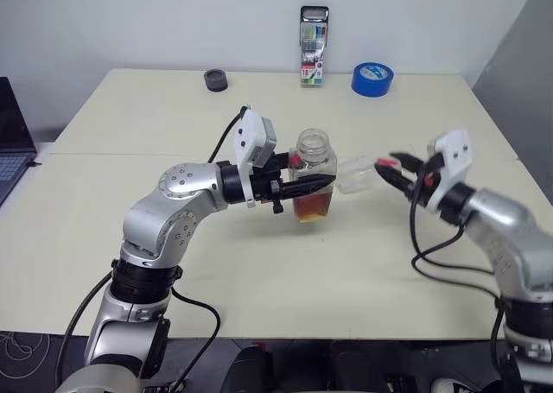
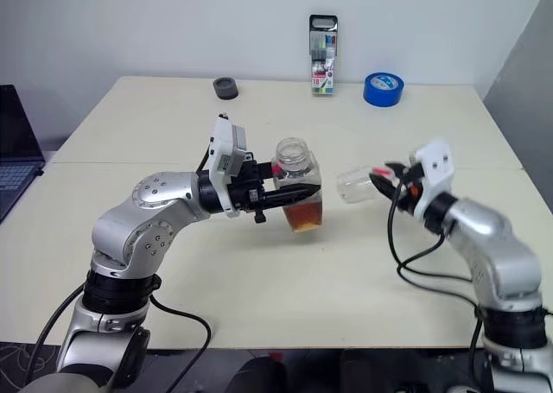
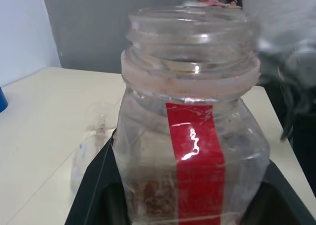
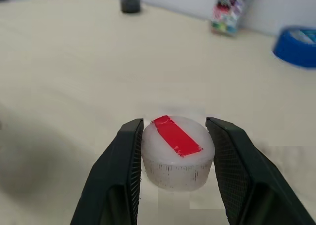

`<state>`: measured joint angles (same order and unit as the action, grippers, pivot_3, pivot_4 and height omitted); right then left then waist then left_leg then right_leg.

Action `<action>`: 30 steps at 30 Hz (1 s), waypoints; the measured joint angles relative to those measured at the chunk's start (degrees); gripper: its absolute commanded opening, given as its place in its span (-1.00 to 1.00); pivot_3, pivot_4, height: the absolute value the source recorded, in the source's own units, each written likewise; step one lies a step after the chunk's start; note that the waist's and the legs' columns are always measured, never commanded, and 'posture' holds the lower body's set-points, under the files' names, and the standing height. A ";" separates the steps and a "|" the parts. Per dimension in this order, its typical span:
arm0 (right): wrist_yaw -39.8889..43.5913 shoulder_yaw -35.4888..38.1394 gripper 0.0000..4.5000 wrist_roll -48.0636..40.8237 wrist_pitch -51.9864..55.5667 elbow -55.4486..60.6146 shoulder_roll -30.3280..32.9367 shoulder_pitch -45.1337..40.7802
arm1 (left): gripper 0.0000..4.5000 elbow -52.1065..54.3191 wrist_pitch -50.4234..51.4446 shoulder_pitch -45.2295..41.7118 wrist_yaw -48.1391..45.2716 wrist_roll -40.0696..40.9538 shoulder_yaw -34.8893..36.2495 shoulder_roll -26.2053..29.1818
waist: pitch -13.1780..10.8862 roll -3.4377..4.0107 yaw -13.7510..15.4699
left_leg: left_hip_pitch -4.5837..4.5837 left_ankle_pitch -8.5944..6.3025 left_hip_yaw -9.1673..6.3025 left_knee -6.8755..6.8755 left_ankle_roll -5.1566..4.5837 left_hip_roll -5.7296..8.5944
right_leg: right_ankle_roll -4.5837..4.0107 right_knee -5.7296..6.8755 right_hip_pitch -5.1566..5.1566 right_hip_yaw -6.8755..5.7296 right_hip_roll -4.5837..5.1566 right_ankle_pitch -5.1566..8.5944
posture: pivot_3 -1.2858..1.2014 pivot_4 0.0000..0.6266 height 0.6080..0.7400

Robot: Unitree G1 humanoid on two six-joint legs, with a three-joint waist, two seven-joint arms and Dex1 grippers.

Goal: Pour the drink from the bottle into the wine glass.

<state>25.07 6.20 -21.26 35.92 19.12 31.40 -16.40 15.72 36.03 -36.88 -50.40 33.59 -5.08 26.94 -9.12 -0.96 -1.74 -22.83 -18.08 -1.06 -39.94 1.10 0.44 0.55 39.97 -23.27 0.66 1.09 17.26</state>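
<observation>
From the head views, the left gripper (image 1: 313,186) is clamped on the bottle (image 1: 313,174), holding it upright above the table (image 1: 130,237); the bottle's mouth is uncapped, and the drink (image 1: 312,206) fills only its lower part; the right gripper (image 2: 387,179) reaches in from the right, blurred, its fingers pinching a small white cap (image 2: 383,170) with red on it; between the bottle and that gripper lies a pale clear shape, probably the wine glass (image 2: 354,185) on its side, though the blur keeps that uncertain; along the far edge of the table stand a dark round object (image 1: 216,80), a marker pack (image 1: 313,46) and a blue tape roll (image 1: 372,79).

In the left wrist view, the bottle (image 3: 190,131) stands close between the black fingers (image 3: 91,190), pressed in on its squarish body; a red label strip (image 3: 194,165) runs down its front; beyond it, low on the table, the clear stemmed glass (image 3: 94,136) shows faintly.

In the right wrist view, the two fingers (image 4: 118,175) grip the white cap (image 4: 177,153) from both sides, a red strip across its top; the tape roll (image 4: 297,46), marker pack (image 4: 231,10) and dark object (image 4: 131,4) sit well apart beyond it.
</observation>
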 measured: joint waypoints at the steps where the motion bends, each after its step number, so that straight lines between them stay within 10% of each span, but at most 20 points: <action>1: -1.35 -0.14 -0.22 1.48 -1.33 -0.07 -0.74 0.92 | -0.16 0.20 0.11 0.01 0.07 0.11 -0.03 -0.05 | 0.00 0.00 -0.09 | 0.02 0.00 0.00 0.00 0.00 -0.01 | 0.00 0.01 0.00 0.01 -0.02 0.00 | 0.03 -0.52 1.00; 16: -12.54 -1.50 -0.22 11.06 -6.59 -6.30 -11.41 8.98 | -0.16 2.91 2.46 0.28 1.20 0.60 0.00 0.38 | 0.01 0.01 0.05 | 0.08 0.00 0.03 0.00 0.01 -0.01 | 0.00 0.01 0.03 0.06 -0.05 0.00 | 0.03 -0.52 1.00; 24: -12.79 -1.17 0.91 11.09 -5.23 -6.11 -11.71 9.76 | -0.16 3.32 2.50 0.48 1.25 1.47 0.00 0.42 | 0.01 0.01 0.04 | 0.08 0.00 0.04 0.00 0.01 -0.01 | 0.00 0.01 0.03 0.07 -0.05 0.00 | 0.03 -0.52 1.00; 30: -12.53 -0.57 0.98 10.98 -4.67 -5.80 -11.47 9.75 | -0.16 3.33 2.49 0.57 1.22 1.48 0.00 0.43 | 0.01 0.01 0.04 | 0.08 0.00 0.04 0.00 0.01 0.00 | 0.00 0.01 0.03 0.06 -0.05 0.00 | 0.03 -0.52 1.00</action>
<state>12.55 5.62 -10.29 31.25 13.32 19.93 -6.64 19.05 38.51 -36.31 -49.18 35.07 -5.08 27.37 -9.11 -0.95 -1.70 -22.75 -18.07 -1.03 -39.94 1.11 0.43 0.55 39.98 -23.24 0.72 1.04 17.26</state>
